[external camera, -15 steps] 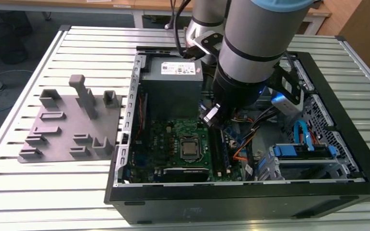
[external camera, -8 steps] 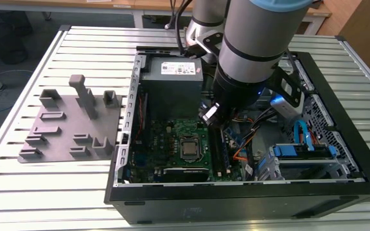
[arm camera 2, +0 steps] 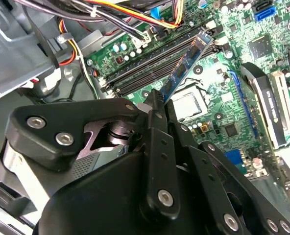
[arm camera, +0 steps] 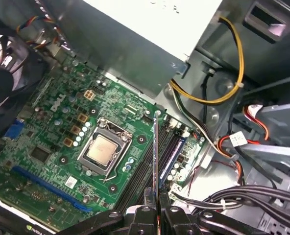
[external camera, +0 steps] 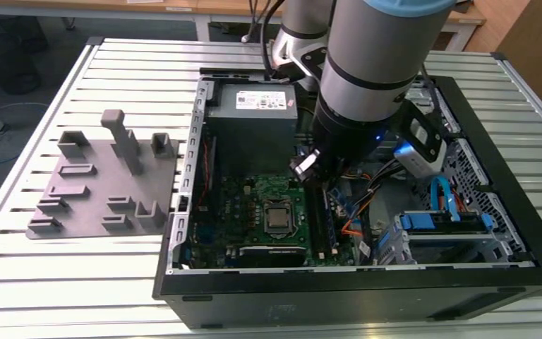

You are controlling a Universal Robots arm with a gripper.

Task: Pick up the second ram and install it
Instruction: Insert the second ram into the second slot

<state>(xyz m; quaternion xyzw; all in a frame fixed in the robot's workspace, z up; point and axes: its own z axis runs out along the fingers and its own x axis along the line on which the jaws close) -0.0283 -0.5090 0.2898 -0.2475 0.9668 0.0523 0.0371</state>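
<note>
Currently, one gripper (arm camera: 156,198) pinches one ram stick (arm camera: 156,147) by its end, held over the green motherboard's (arm camera: 52,147) long black slots (arm camera: 140,171). One other blue stick (arm camera: 176,155) sits slotted just beside, with cables (arm camera: 242,54) crowding that edge.

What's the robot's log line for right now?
gripper: shut on second ram | where: above motherboard, over memory slots | install: not seated
</note>
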